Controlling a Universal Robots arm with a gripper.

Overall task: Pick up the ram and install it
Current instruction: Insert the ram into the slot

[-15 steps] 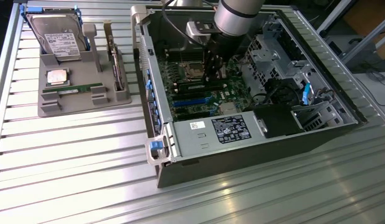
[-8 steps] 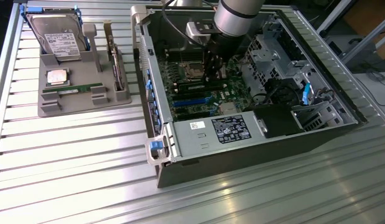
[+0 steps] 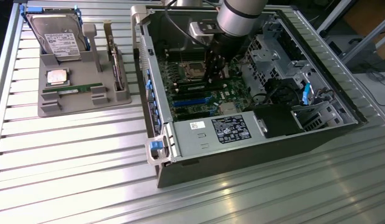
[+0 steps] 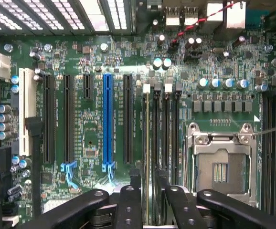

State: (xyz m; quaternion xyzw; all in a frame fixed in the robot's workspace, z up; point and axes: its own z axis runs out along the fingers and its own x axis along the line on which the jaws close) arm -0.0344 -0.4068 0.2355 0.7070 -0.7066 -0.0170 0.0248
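Note:
One green ram stick stands on edge in the grey holder tray at the exterior view's left. My gripper is down inside the open computer case, over the motherboard. In the wrist view my gripper straddles the row of memory slots beside the processor socket. A thin ram stick stands edge-on in one slot, running between the black fingers. The fingers sit apart on either side of it with small gaps, so the gripper is open.
The tray also carries a hard drive, a silver processor chip and an upright green card. The case holds a power supply, a metal drive cage, cables and a blue expansion slot. Case walls surround the arm.

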